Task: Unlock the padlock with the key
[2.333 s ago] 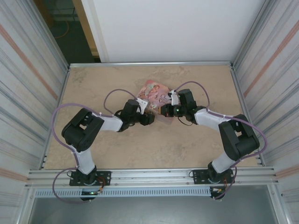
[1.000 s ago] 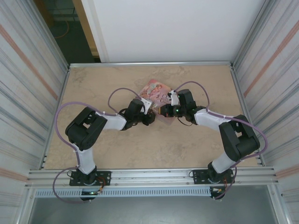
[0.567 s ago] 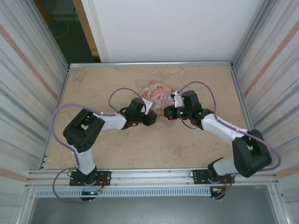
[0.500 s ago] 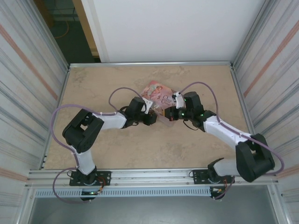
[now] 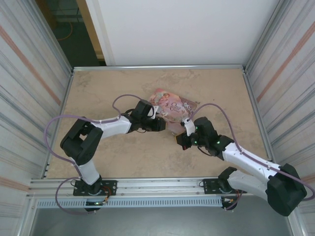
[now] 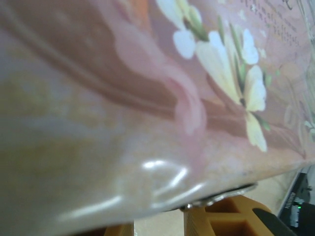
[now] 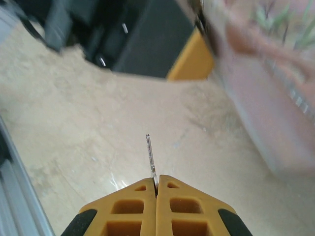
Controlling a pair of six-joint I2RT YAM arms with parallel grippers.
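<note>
The left gripper [image 5: 161,124] is pressed up against the pink tin [image 5: 174,107], its fingers a little apart. Whether they pinch anything cannot be told. The padlock is too tiny to pick out. The right gripper [image 7: 156,183] is squeezed shut on the key [image 7: 149,155], whose thin tip pokes out over the table [image 5: 98,88]. The key is not in any lock, so putting it in and turning it is left to do. A moment ago the key sat right beside the tin; now it has backed away.
</note>
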